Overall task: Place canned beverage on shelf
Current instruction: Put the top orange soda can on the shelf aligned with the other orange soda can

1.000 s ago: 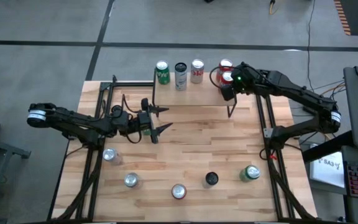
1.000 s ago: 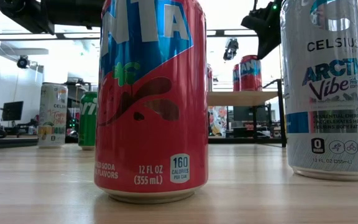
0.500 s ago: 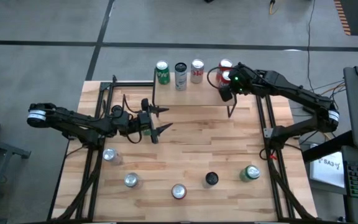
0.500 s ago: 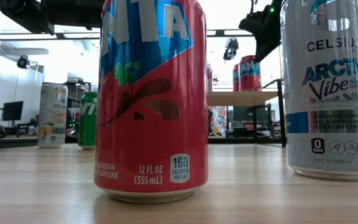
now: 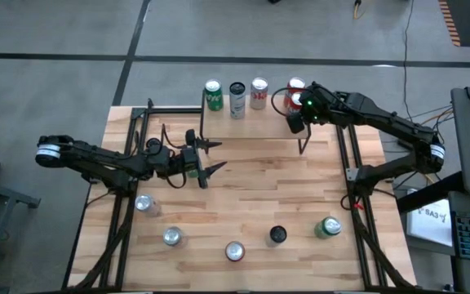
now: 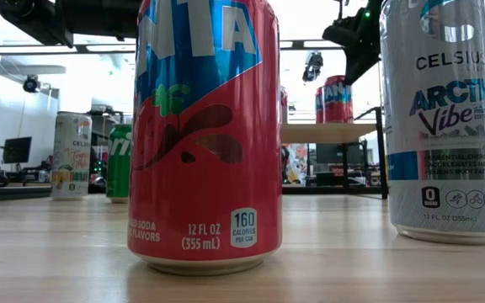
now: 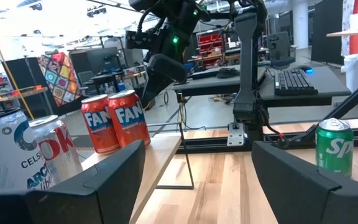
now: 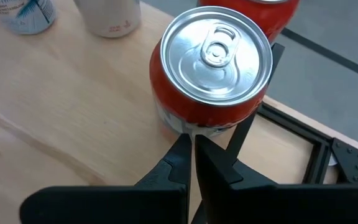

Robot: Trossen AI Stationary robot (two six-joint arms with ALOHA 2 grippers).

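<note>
You had five sealed cans on the shelf (image 5: 255,122): a green one (image 5: 213,95), a black-and-white one (image 5: 237,99), a white one (image 5: 259,93) and two red Fantas (image 7: 115,121) at its right end, close to the board's edge. Your right end effector (image 8: 189,155) hovered just above the nearer Fanta (image 8: 214,68), fingers together, holding nothing. Your left end effector (image 5: 210,158) waited, fingers apart, over bare butcher-block desk (image 5: 251,196). Five more cans stood along the desk's near edge.
</note>
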